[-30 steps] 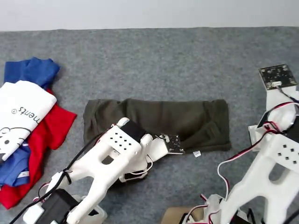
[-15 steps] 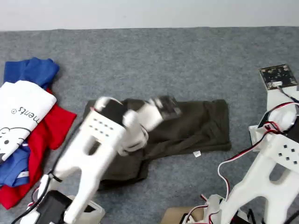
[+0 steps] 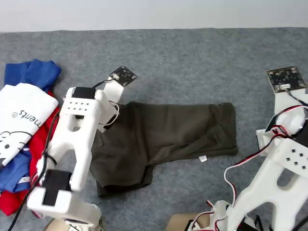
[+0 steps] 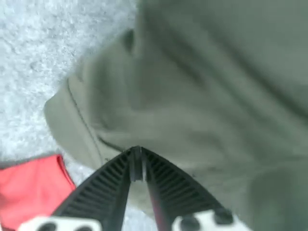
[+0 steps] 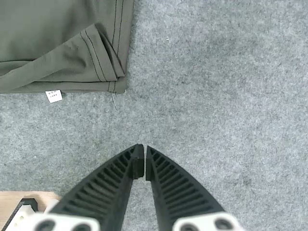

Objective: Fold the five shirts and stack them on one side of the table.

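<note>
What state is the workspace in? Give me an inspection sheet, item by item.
Surface: grey felt-like table top, flat.
Job's things: olive shirt mid-table, partly folded, one flap spread toward the near edge; white shirt lies on a red shirt and a blue shirt in a loose pile at the left side.
Clutter: nothing seen.
Grippers: left gripper shut over the olive shirt's end beside the pile; whether it pinches cloth cannot be told. Right gripper shut above bare table, off the shirt's other end.
Cables: black cable along the left arm; red, white and black wires on the right arm.
Surroundings: pale wall behind the table.
</note>
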`<action>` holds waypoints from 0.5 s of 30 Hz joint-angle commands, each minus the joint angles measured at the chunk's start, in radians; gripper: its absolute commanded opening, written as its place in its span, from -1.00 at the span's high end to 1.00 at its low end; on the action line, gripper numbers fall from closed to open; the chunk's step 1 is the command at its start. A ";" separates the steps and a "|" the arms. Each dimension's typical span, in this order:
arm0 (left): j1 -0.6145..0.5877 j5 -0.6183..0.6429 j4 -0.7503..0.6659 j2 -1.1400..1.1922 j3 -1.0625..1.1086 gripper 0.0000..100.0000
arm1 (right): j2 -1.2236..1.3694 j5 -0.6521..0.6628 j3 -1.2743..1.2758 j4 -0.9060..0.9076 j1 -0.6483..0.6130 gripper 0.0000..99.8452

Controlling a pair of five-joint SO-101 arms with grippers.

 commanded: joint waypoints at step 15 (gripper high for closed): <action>-0.118 0.026 0.023 0.308 -0.325 0.99 | -0.036 -0.006 -0.006 0.039 0.008 0.98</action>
